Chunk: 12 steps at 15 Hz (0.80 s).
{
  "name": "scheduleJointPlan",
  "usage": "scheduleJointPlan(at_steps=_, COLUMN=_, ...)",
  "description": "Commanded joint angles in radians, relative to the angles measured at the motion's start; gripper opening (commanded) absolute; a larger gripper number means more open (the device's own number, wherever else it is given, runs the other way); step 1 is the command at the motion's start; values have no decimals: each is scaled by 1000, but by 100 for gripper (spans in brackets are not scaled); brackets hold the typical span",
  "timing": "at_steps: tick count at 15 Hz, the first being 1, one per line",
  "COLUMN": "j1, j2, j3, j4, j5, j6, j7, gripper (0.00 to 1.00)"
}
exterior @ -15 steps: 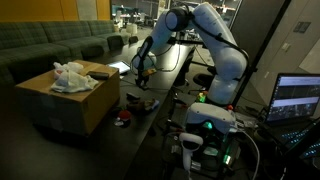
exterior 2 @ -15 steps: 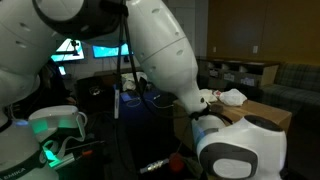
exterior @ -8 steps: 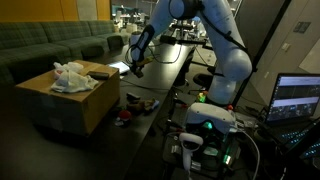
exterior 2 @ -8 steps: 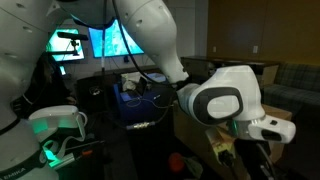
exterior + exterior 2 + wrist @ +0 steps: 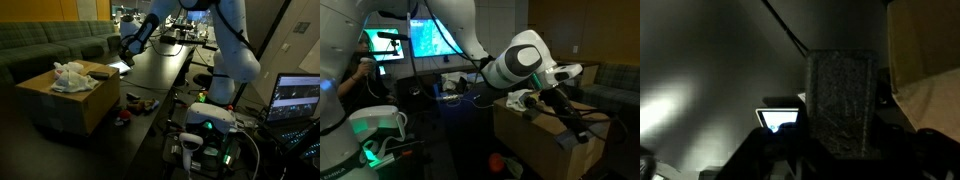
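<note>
My gripper (image 5: 126, 52) hangs in the air above the far end of the dark table (image 5: 160, 80), just beyond the cardboard box (image 5: 62, 100). In the wrist view the gripper (image 5: 840, 145) is shut on a dark grey speckled block (image 5: 840, 100) that stands upright between the dark jaws. In an exterior view the gripper (image 5: 578, 127) with this dark block hovers beside the cardboard box (image 5: 535, 145). A white crumpled bag (image 5: 72, 77) lies on top of the box.
A lit small screen (image 5: 780, 120) lies below the gripper on the table. A black cable (image 5: 788, 32) runs along the table. Small red and dark items (image 5: 135, 103) lie near the box. A laptop (image 5: 298, 98) and the robot base (image 5: 210, 125) stand close by.
The arm has lifted from low over the table and swung up and toward the box, carrying the grey block; the gripper is now higher and further along the table.
</note>
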Motion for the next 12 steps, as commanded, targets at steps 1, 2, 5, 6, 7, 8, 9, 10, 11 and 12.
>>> scheduleJointPlan(at_steps=1, j1=67, j2=9, j3=-14, j4=53, j5=-75, j6=-22, j7=105, gripper=32)
scheduleJointPlan(at_steps=2, j1=65, j2=14, j3=3, j4=70, j5=-83, j6=-23, j7=113, gripper=32)
scheduleJointPlan(at_steps=5, j1=39, j2=59, j3=68, j4=150, j5=-80, j6=-37, j7=114, gripper=32)
scheduleJointPlan(at_steps=6, j1=27, j2=76, j3=90, j4=181, j5=-76, j6=-43, j7=105, gripper=32)
scheduleJointPlan(at_steps=7, j1=13, j2=98, j3=111, j4=216, j5=-71, j6=-50, j7=97, gripper=32)
scheduleJointPlan(at_steps=8, j1=-3, j2=122, j3=133, j4=254, j5=-67, j6=-58, j7=90, gripper=32)
scheduleJointPlan(at_steps=9, j1=-21, j2=151, j3=154, j4=299, j5=-63, j6=-76, j7=83, gripper=32)
scheduleJointPlan(at_steps=10, j1=-40, j2=175, j3=175, j4=337, j5=-60, j6=-88, j7=72, gripper=32)
scheduleJointPlan(at_steps=11, j1=-59, j2=205, j3=194, j4=385, j5=-59, j6=-108, j7=64, gripper=32)
scheduleJointPlan(at_steps=12, j1=-78, j2=232, j3=211, j4=428, j5=-57, j6=-123, j7=56, gripper=32)
